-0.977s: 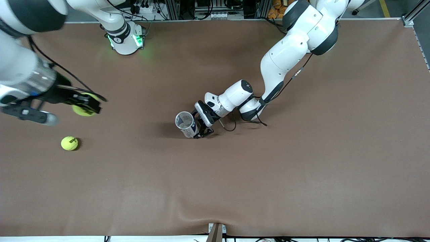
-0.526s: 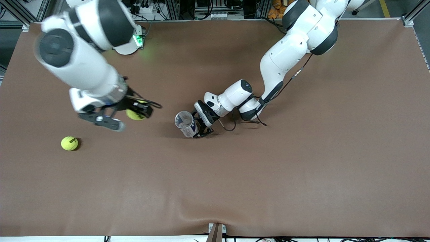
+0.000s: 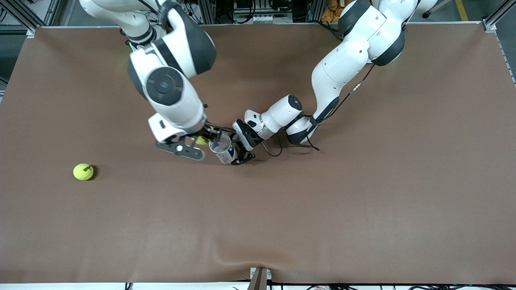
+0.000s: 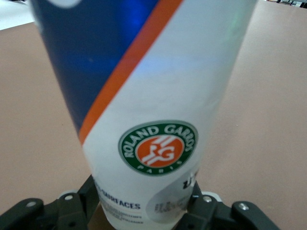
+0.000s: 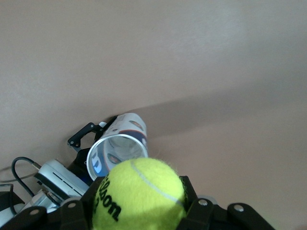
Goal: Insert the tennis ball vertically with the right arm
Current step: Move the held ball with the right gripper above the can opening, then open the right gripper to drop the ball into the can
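- Near the middle of the table, the right gripper (image 3: 202,137) hangs just over the open mouth of the tube, its black fingers (image 5: 189,203) clamped on a yellow tennis ball (image 5: 139,194); in the front view only a sliver of that ball shows under the wrist.
- Above it, the right arm (image 3: 169,86) comes down from its base at the robots' edge, folds at a raised elbow and points its forearm and wrist steeply down at the tube.
- The tube (image 3: 222,148), a clear tennis ball can with a blue, orange and white label, stands upright on the table with its mouth open; the right wrist view looks down into that mouth just past the held ball.
- The left gripper (image 3: 240,153) is low at the table, closed on the base of the tube from the side toward the left arm's end; its fingers (image 4: 204,213) press either side of the label.
- The left arm (image 3: 342,64) reaches from its base with the forearm lying low and the wrist nearly level.
- A second tennis ball (image 3: 83,171) lies loose on the brown table (image 3: 363,209), well apart, toward the right arm's end.
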{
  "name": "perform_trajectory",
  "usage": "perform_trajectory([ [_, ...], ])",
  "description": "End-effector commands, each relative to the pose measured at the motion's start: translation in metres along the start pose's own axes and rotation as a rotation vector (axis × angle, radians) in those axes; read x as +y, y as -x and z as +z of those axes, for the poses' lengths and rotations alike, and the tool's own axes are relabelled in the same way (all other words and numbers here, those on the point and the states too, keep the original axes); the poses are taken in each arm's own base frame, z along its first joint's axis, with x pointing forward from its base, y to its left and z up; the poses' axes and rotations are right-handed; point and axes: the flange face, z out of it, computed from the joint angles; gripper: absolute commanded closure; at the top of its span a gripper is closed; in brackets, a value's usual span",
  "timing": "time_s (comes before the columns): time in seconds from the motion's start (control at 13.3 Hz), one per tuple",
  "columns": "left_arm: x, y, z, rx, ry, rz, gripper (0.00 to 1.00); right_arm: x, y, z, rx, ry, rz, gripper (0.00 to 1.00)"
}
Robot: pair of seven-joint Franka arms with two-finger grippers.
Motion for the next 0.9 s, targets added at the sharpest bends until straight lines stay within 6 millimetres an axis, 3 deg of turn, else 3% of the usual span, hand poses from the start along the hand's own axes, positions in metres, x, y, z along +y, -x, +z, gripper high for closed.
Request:
perform_trajectory([
  [0.0, 0.0, -0.002, 0.002, 0.024, -0.008, -0.001, 0.27, -0.015, 0.0, 0.014, 0.036, 0.012, 0.043, 1.0],
  [0.38, -0.004, 0.0, 0.002, 0.02, -0.016, 0.008, 0.25, -0.028, 0.004, 0.042, 0.017, 0.047, 0.033, 1.0],
  [0.83, -0.005, 0.0, 0.002, 0.019, -0.016, 0.012, 0.25, -0.039, 0.01, 0.059, 0.009, 0.058, 0.017, 0.98],
])
